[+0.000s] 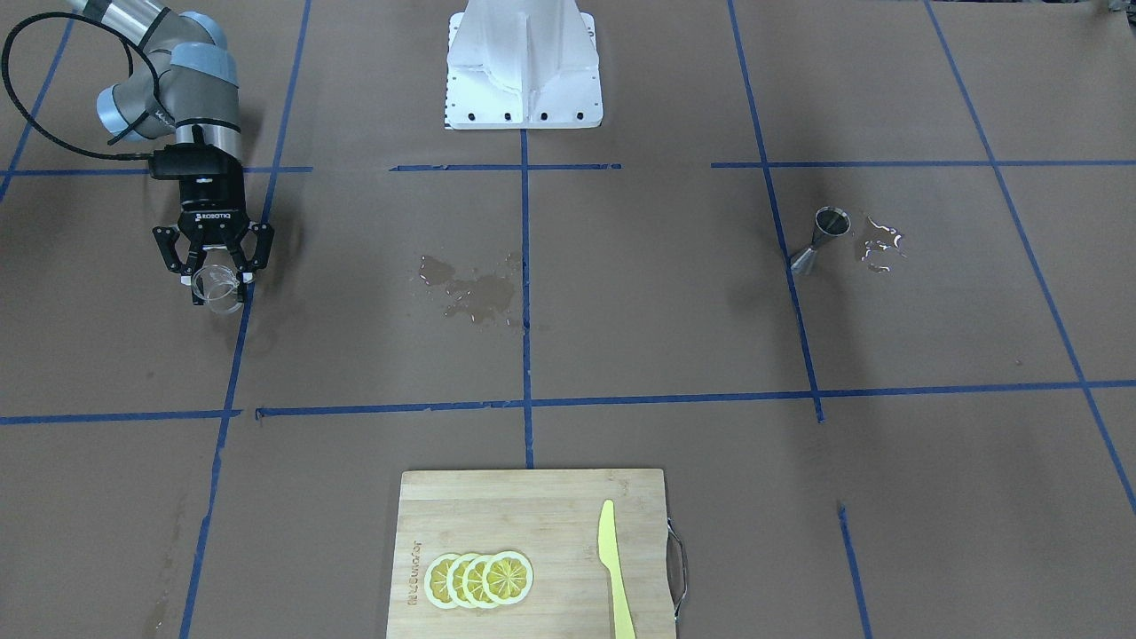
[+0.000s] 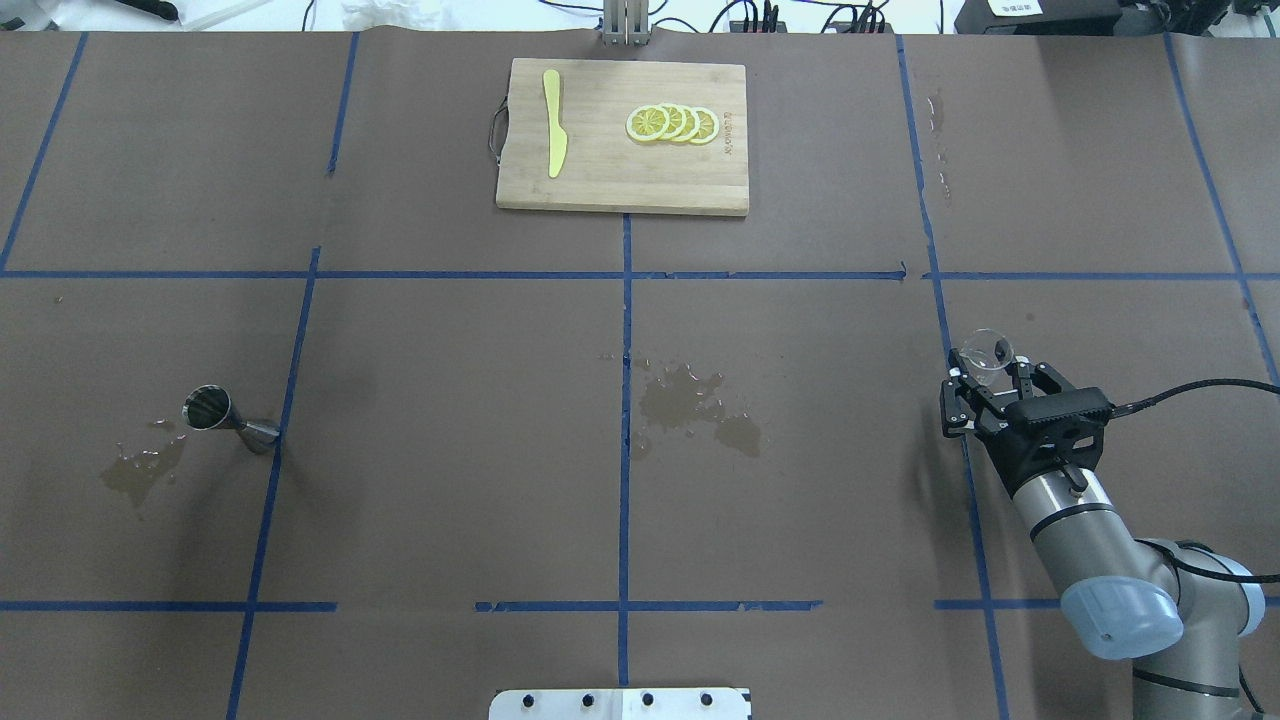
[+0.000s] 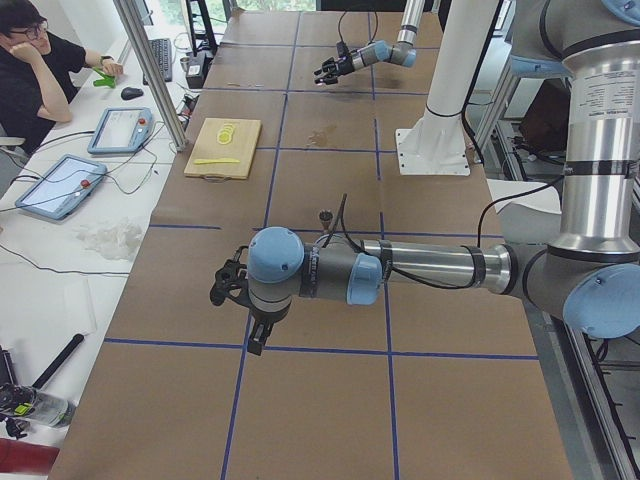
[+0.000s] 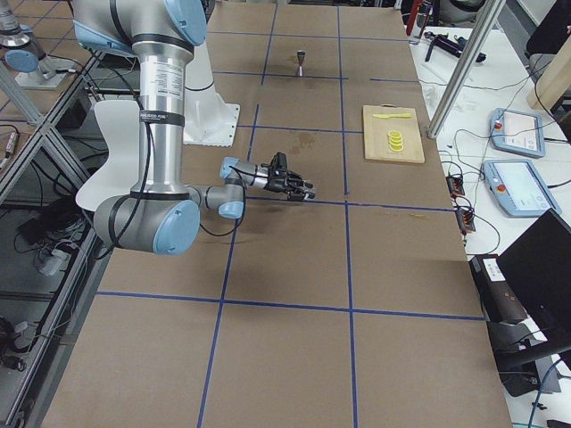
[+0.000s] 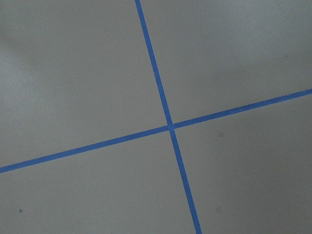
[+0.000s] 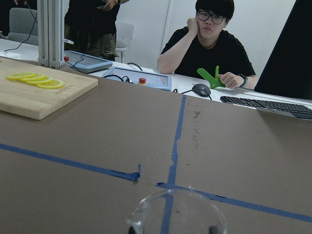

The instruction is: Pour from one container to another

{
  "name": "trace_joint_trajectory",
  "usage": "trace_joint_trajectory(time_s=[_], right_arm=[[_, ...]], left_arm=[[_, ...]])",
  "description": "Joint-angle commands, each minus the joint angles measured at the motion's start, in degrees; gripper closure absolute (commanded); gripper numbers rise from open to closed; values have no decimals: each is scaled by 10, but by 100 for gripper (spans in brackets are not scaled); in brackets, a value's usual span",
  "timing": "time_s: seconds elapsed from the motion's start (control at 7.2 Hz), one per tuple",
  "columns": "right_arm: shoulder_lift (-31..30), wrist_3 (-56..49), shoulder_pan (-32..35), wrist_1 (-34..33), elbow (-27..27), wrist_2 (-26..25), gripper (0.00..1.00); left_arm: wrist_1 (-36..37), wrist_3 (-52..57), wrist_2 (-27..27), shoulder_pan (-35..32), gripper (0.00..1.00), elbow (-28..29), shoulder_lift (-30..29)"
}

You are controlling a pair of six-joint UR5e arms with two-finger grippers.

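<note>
The clear glass beaker (image 2: pixel 986 349) is held just above the table at my right side, between the fingers of my right gripper (image 2: pixel 990 368), which is shut on it. The front-facing view shows the same beaker (image 1: pixel 216 288) in the gripper (image 1: pixel 216 277), and its rim (image 6: pixel 178 214) fills the bottom of the right wrist view. The steel jigger (image 2: pixel 226 420) (image 1: pixel 821 240) stands upright far off on my left side, with nothing near it. My left gripper (image 3: pixel 230 285) shows only in the left side view, hovering over bare table, and it is open.
A wet patch (image 2: pixel 690 405) lies mid-table and a puddle (image 2: pixel 140 470) lies beside the jigger. A wooden cutting board (image 2: pixel 610 185) with lemon slices (image 2: pixel 672 123) and a yellow knife (image 2: pixel 553 125) sits at the far edge. Operators sit beyond it.
</note>
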Motion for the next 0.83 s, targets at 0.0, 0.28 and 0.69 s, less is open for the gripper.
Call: trace_joint_trajectory(time_s=[0.0, 0.28, 0.69], right_arm=[[-2, 6, -1, 1, -7, 0, 100], [-1, 7, -1, 1, -13, 0, 100], [0, 20, -3, 1, -15, 1, 100]], left_arm=[[-1, 1, -1, 0, 0, 0, 0], [-1, 1, -2, 0, 0, -1, 0], [-11, 0, -3, 0, 0, 0, 0]])
